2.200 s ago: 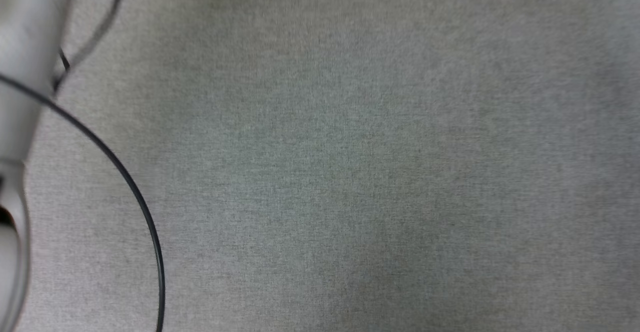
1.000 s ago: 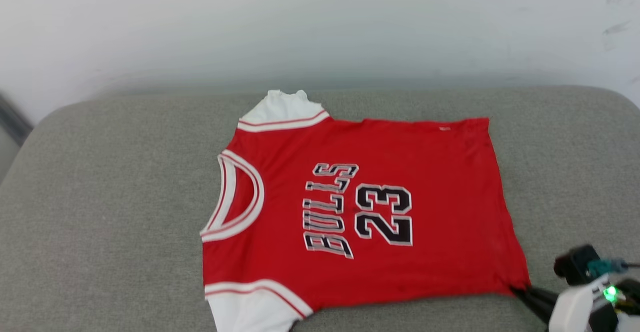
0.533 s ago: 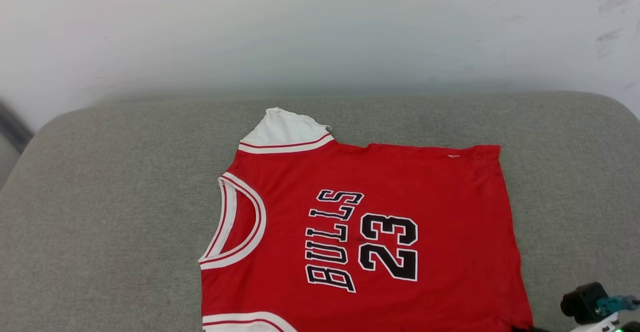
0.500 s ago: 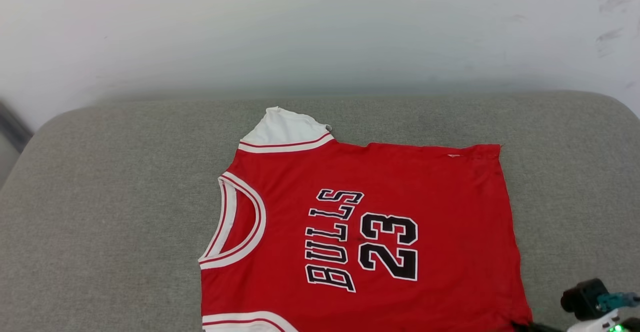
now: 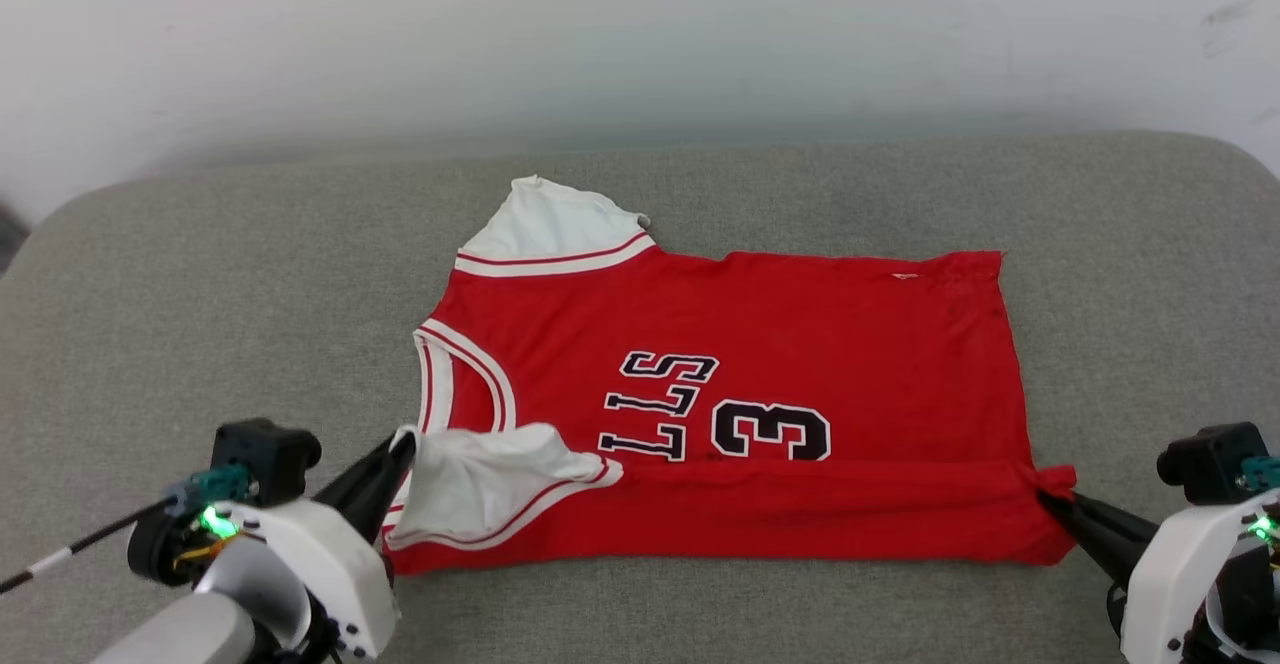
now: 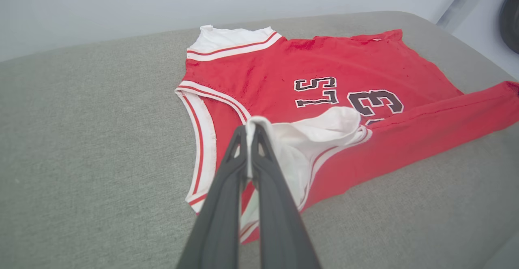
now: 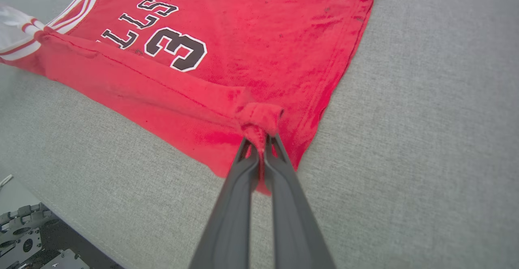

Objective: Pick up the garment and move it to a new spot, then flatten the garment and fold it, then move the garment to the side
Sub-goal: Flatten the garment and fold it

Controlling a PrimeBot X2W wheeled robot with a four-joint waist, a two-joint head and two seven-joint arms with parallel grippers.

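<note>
The red jersey [image 5: 760,344] lies spread on a grey cushion [image 5: 200,294], its near long edge folded up over the lettering so that "LLS" and "3" remain showing. At the near left end, the left gripper [image 5: 400,449] has its fingers closed tight on the white sleeve [image 5: 480,479], which is turned inward onto the red cloth. At the near right end, the right gripper [image 5: 1050,506] is clamped on the bunched hem corner. A white wall [image 5: 600,34] stands behind the cushion

The right claw [image 7: 262,145] pinches a bunched corner of the red garment [image 7: 259,50] on grey cushion [image 7: 425,139].
</note>
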